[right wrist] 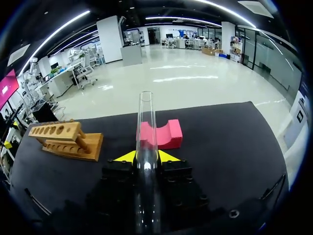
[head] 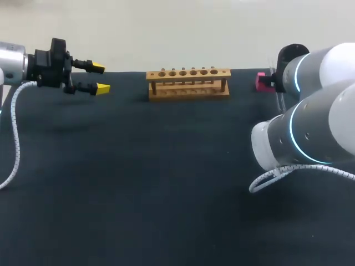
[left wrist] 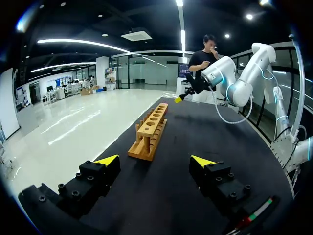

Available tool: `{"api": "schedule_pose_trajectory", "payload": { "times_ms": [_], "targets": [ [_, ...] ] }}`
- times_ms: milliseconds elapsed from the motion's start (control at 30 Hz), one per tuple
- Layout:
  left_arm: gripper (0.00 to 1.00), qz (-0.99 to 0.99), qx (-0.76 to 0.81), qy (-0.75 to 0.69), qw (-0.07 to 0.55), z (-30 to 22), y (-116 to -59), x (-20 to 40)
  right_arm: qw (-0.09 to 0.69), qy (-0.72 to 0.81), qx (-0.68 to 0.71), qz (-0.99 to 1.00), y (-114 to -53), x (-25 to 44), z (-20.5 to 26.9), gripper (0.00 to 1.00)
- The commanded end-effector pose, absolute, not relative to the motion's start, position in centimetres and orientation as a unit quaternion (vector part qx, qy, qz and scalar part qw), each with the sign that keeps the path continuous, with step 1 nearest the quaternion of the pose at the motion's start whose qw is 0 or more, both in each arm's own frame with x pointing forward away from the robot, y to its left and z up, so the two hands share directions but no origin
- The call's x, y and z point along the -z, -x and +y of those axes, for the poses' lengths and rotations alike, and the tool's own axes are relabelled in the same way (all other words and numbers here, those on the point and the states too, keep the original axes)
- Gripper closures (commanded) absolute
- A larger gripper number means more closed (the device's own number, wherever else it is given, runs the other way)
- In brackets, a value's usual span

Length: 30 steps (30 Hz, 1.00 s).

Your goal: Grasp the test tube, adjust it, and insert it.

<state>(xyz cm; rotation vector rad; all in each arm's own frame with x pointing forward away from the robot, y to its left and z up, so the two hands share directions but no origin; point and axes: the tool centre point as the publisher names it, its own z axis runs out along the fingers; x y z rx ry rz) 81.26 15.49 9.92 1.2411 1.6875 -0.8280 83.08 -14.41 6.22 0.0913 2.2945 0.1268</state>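
r arm [head: 299, 138] is coming in at the r edge of the head view, its grey elbow hanging over the black table [head: 138, 183] w/ a white cable [head: 277, 177] looping under it. from there the arm is bending back twd the far r edge, where the pink block [head: 260, 81] is sitting.

in the r wrist view my r gripper [right wrist: 148, 156] is clamping the test tube [right wrist: 145, 122]: both yellow tips are pressing on the glass, one from each side. the tube is clear and is running straight out along my fingers, open mouth pointing away from me. it is crossing in front of the pink block, which is showing a rounded notch in its top. can't tell whether the glass is touching the block or hanging just above it.

the wooden rack [head: 188, 83] is standing at the far middle of the table, a row of round holes in its top bar, all looking vacant. it is sitting well apart from the block and the tube, btwn my two grippers.

l arm [head: 16, 66] is coming in at the far l, hanging above the cloth. my l gripper [head: 101, 78] is pointing sideways twd the rack, jaws spread wide apart w/ nothing btwn them. in the l wrist view the rack is lying ahead of those fingers, end-on, w/ the r arm past it.
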Motion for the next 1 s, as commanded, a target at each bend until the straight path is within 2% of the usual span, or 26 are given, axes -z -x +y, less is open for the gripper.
{"api": "schedule_pose_trajectory", "payload": {
  "times_ms": [33,1000],
  "targets": [
    [0.00,0.676,0.330,-0.497,0.433,15.5,-81.0,-9.8,0.408,-0.045,-0.037,0.911,-81.3,-8.3,-13.6,1.00],
    [0.00,0.676,0.330,-0.497,0.433,15.5,-81.0,-9.8,0.402,-0.047,-0.026,0.914,-80.4,-9.7,-11.8,1.00]
  ]
}}
